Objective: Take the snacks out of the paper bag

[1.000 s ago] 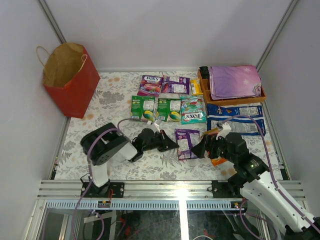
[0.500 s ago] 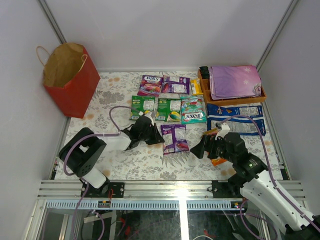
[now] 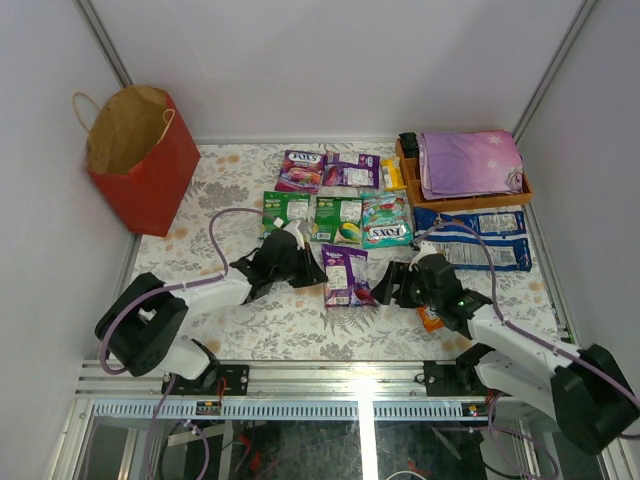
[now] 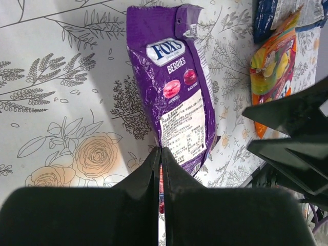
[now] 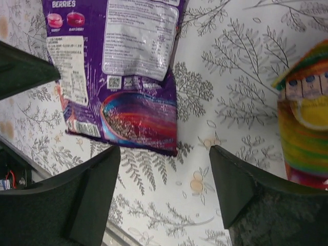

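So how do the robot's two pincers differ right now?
The left pincer is shut, its fingers together on the edge of the glossy purple FOX'S packet; the right pincer is open, fingers apart, holding nothing. The left reaches the packet from one side, the right from the opposite side. Both are black and low over the flowered tablecloth.

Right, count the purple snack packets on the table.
3 purple packets: two side by side in the far row, one nearer, mid-table. The paper bag may hide more.

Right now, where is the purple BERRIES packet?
The purple packet lies mid-table in the top view, between the left gripper and right gripper, just nearer than the green packets.
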### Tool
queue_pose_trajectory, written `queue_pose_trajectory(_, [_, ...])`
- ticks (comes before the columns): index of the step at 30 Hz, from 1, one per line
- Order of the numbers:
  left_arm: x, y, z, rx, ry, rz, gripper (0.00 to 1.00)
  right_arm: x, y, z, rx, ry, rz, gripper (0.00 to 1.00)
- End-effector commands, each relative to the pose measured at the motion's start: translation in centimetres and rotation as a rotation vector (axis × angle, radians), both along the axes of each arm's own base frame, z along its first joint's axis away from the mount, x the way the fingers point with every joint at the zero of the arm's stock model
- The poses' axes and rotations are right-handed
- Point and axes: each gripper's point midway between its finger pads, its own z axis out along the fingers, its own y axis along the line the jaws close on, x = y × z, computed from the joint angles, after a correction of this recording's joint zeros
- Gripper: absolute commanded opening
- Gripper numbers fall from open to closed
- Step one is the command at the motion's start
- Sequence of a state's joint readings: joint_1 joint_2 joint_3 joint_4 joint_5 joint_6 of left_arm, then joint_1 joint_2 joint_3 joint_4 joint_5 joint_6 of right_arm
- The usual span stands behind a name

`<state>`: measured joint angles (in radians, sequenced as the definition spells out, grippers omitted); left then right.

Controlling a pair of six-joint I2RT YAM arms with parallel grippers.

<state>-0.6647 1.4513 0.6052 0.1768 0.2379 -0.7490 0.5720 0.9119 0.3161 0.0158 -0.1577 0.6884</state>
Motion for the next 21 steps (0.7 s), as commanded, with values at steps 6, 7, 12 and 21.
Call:
queue_pose_trajectory(6, [-0.6, -0.7, 2.0, -0.069, -0.035, -0.053, 0.0, 4.2, 3.8, 0.2, 0.141, -0.08, 0.005, 0.7])
queue_pose_trajectory(7, [-0.6, -0.7, 2.0, -0.068, -0.035, -0.055, 0.0, 4.2, 3.8, -0.3, 0.143, -0.076, -0.002, 0.69])
queue_pose_trajectory(12, [-0.9, -0.3, 0.6, -0.033, -0.013, -0.054, 0.0, 3.8, 3.7, -2.1, 0.174, -0.043, -0.033, 0.64])
queue_pose_trajectory(21, [-0.8, 0.0, -0.1, -0.036, -0.017, -0.029, 0.0, 2.7, 5.3, -3.4, 0.268, 0.024, 0.022, 0.22])
